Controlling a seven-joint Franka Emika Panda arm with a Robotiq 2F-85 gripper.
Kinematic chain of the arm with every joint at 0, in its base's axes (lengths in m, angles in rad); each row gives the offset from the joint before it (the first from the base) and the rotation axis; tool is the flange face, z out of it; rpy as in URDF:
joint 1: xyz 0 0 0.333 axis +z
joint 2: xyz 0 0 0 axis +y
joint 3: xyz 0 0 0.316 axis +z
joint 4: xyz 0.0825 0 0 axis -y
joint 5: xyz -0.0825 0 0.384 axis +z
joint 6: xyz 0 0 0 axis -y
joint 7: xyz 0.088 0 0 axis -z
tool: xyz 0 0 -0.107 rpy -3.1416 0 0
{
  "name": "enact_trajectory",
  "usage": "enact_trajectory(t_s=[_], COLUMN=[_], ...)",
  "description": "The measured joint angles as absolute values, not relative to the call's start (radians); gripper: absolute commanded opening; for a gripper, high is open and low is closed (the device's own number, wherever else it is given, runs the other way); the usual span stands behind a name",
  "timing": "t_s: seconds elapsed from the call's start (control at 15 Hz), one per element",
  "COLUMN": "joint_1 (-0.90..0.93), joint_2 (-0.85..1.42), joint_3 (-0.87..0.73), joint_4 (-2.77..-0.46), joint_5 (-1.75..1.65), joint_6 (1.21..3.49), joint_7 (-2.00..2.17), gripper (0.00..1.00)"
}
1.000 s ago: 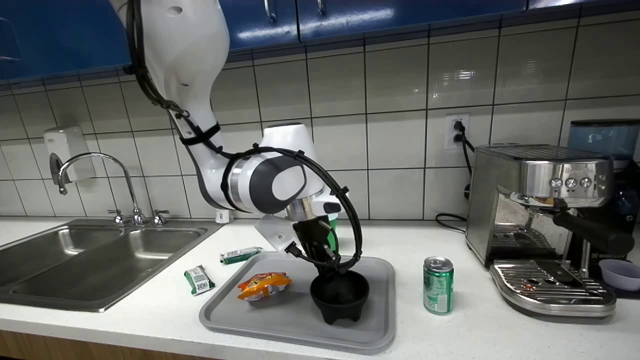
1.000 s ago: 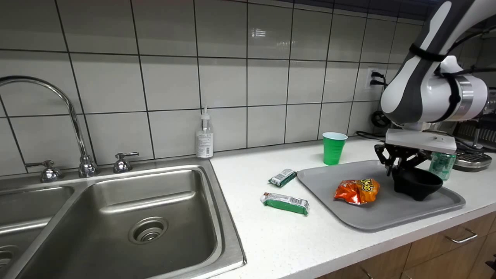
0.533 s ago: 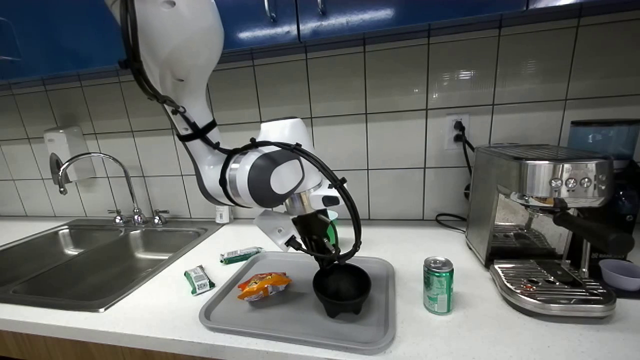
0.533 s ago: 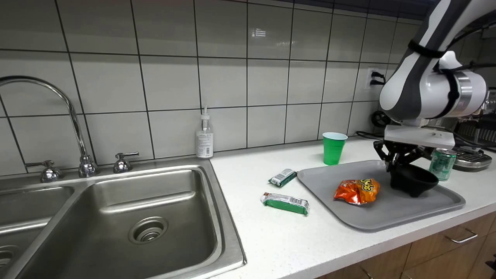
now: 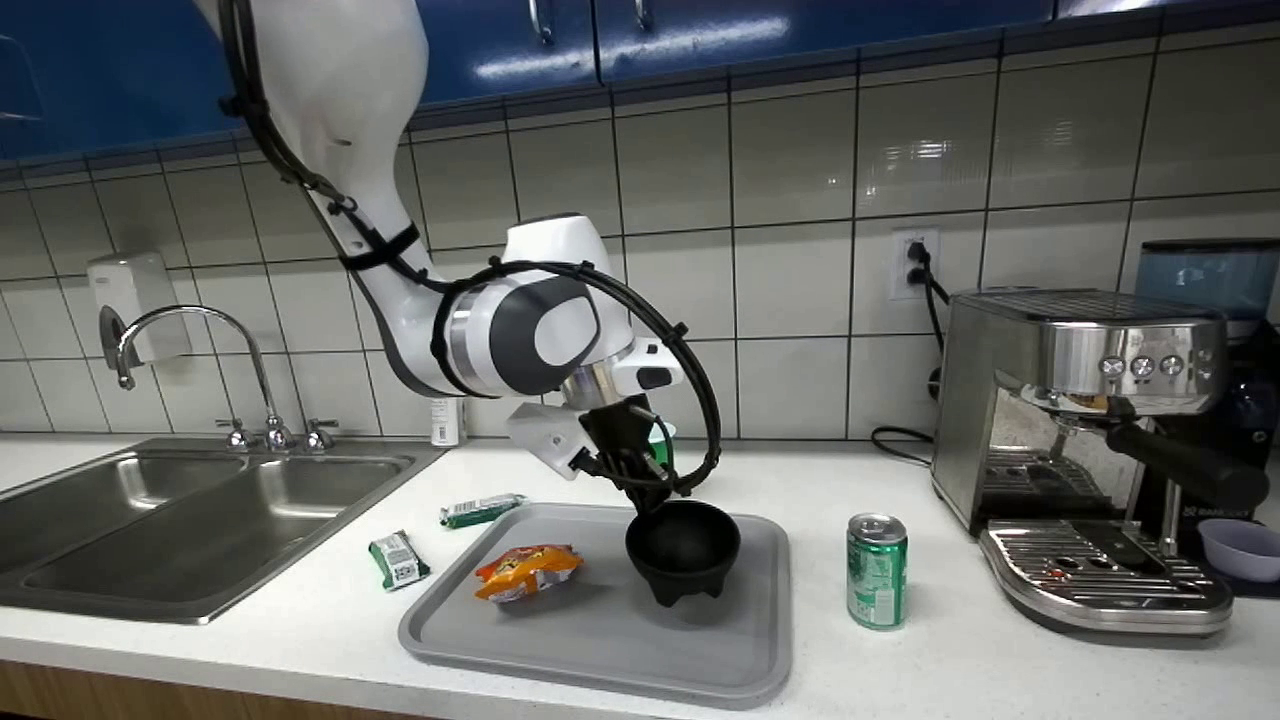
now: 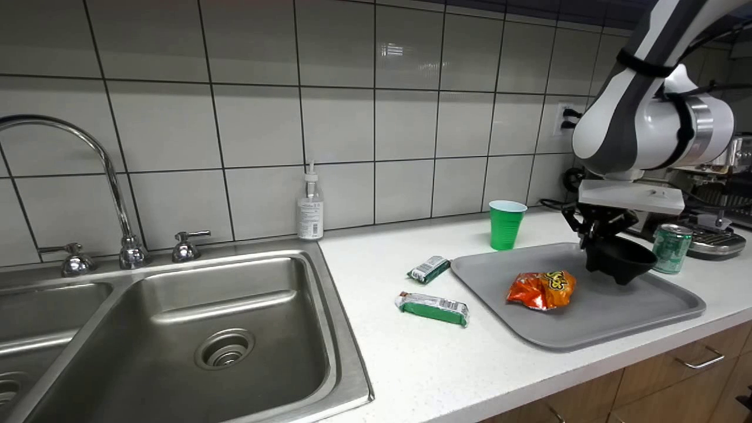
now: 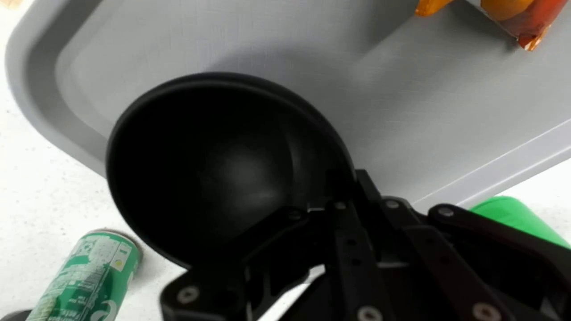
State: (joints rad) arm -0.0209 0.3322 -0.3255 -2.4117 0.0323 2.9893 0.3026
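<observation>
A black footed bowl (image 5: 685,560) is held a little above the grey tray (image 5: 600,650) in both exterior views (image 6: 623,258). Its feet are off the tray and a shadow lies beneath it. My gripper (image 5: 648,500) is shut on the bowl's rim. In the wrist view the fingertips (image 7: 352,180) pinch the wall, with a finger inside and a finger outside. The bowl (image 7: 214,169) looks empty there; its lower right is hidden behind the gripper. An orange snack bag (image 6: 541,290) lies on the tray beside the bowl and shows partly in the wrist view (image 7: 513,13).
A green can (image 5: 877,575) stands right of the tray. A green cup (image 6: 506,226) stands behind the tray. Two green-wrapped bars (image 6: 429,270) (image 6: 433,308) lie between tray and sink (image 6: 352,352). A soap bottle (image 6: 310,211) and an espresso machine (image 5: 1080,420) stand by the wall.
My gripper has risen with the bowl in its grasp. The bowl has lifted off the tray. The bag, can, cup and bars have not moved.
</observation>
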Motion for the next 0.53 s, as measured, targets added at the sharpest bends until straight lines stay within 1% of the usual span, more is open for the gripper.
enact_trajectory(t_s=[0.53], joint_1=[-0.016], joint_2=[0.317], joint_3=[-0.352], joint_4=[-2.353], joint_5=[0.0], joint_6=[2.989], joint_7=[0.291], gripper=[0.02])
